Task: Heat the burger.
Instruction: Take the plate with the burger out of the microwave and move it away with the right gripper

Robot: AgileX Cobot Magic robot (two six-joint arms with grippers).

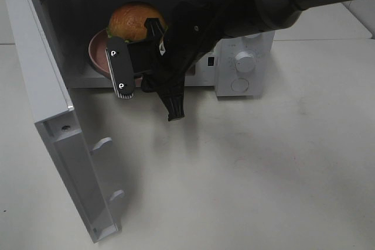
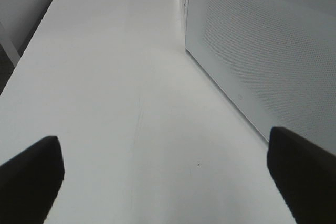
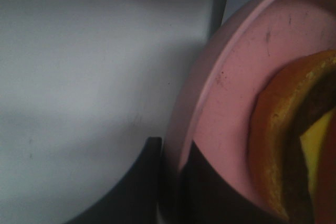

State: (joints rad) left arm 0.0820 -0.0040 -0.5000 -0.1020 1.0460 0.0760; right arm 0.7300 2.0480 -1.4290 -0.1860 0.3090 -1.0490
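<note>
The white microwave (image 1: 146, 33) sits at the worktop's (image 1: 263, 162) back edge, its door (image 1: 64, 144) swung wide toward the front-left corner, so the mouth is unobstructed. The front and right of the worktop lie bare. The right gripper (image 1: 146, 89) reaches into the opening, pinched tight on the rim of the pink plate (image 3: 231, 108), with the burger (image 1: 133, 21) on it, inside the cavity. The left gripper (image 2: 168, 166) hangs spread wide beside the microwave's perforated side wall (image 2: 262, 51), holding nothing.
</note>
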